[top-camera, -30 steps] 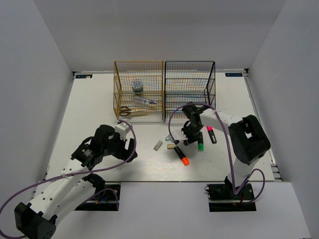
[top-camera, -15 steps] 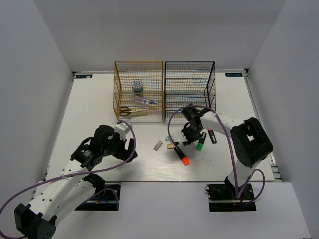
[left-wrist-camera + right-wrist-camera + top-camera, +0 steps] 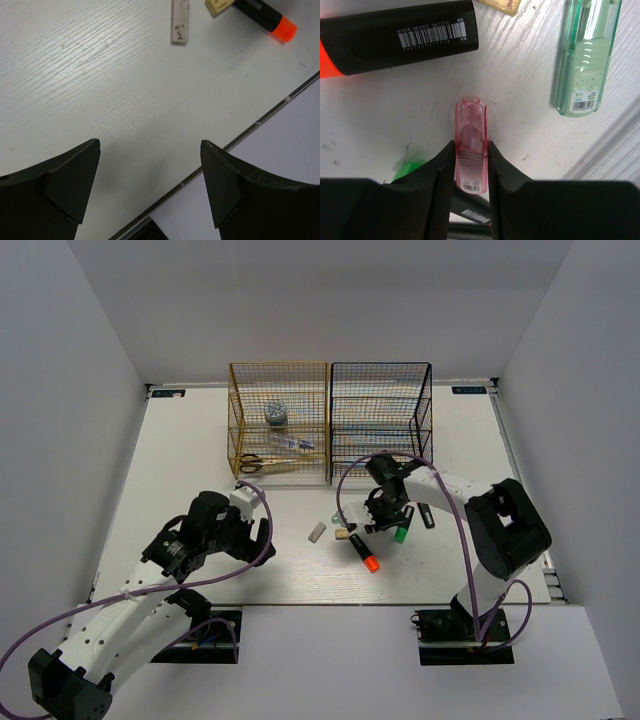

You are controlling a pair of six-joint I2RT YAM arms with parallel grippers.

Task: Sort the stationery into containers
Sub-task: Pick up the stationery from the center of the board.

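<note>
My right pincer (image 3: 471, 156) grips the small clear-pink plastic item toward one end, down at the counter (image 3: 420, 100) beside the orange highlighter (image 3: 395, 37). Held so off-centre, it may swivel or slip free when lifted.

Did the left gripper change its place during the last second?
No. In the top view the left gripper keeps the same gap to the grey eraser and the gold-yellow rack.

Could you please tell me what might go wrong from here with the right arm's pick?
The right gripper pinches the small clear-pink plastic item near one end, so it may swing or slip on lifting. The black orange-tipped highlighter and a green cap lie close beside it, so a sideways move could knock them.
</note>
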